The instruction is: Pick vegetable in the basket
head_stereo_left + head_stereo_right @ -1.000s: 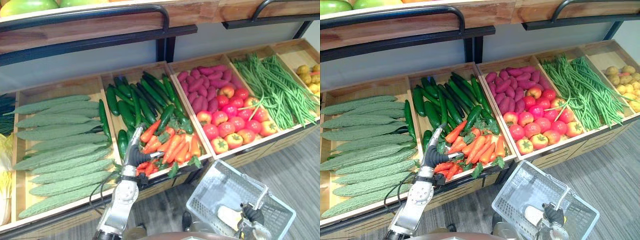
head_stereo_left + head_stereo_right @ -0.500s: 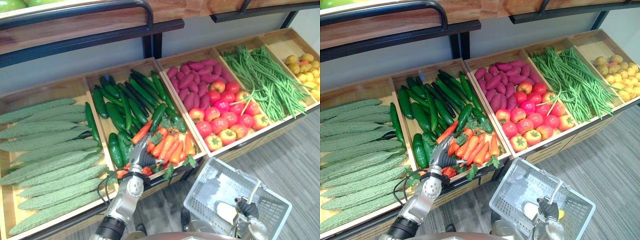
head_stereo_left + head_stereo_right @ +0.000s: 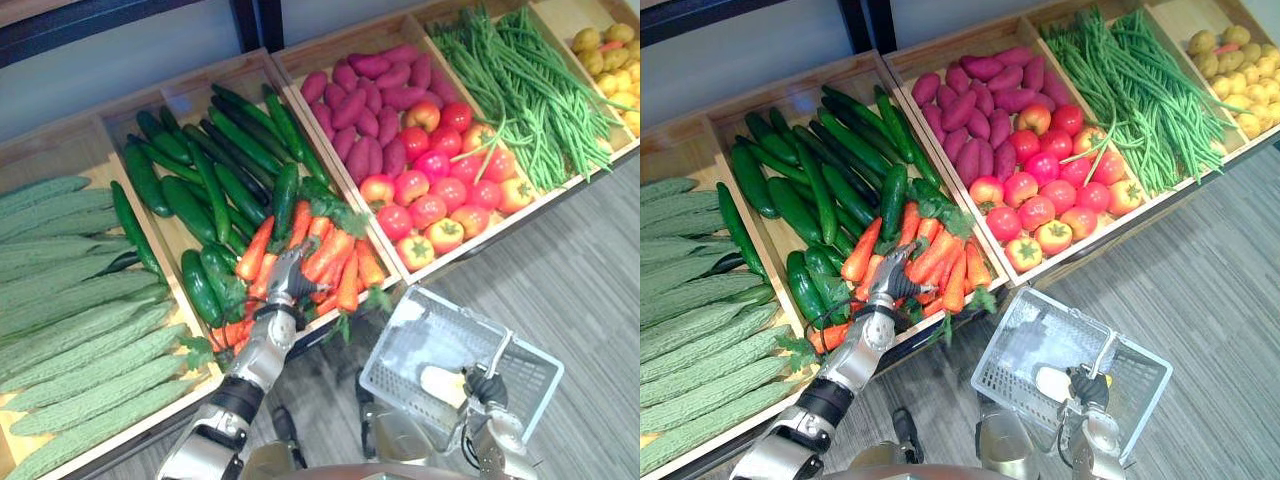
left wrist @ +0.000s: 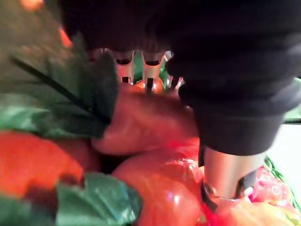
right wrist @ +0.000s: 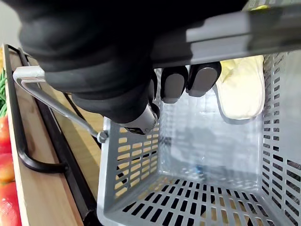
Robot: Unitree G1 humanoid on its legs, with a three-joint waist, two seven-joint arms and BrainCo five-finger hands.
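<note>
Shop produce stand: slanted wooden bins [image 3: 60, 150] over grey plank floor [image 3: 580, 260]. L to R: bitter gourds [image 3: 70, 300], cucumbers [image 3: 200, 180] w/ carrots [image 3: 335, 255] at the front of the same bin, purple sweet potatoes [image 3: 360, 95] above tomatoes [image 3: 440, 190], then green beans [image 3: 520, 80].

L hand [image 3: 288, 280] is down on the carrot pile, arm reaching up from lower left. Its wrist cam shows one carrot [image 4: 146, 122] right under the palm, leafy tops beside it. Can't tell if the hand has closed on it or just rests on top. Judgement: this carrot is the pick target, not lifted yet, so the task's veg is in the bin.

R hand [image 3: 485, 388] is curled round the handle [image 5: 225, 35] of the grey plastic basket [image 3: 395, 335], which hangs low by the stand front, near the carrots. Probably kept there, mouth up, so the drop is a short swing. A pale yellowish item [image 5: 240, 89] already lies inside, type unclear.

Risk: carrots overlap, so neighbours may drag out w/ the one lifted.
</note>
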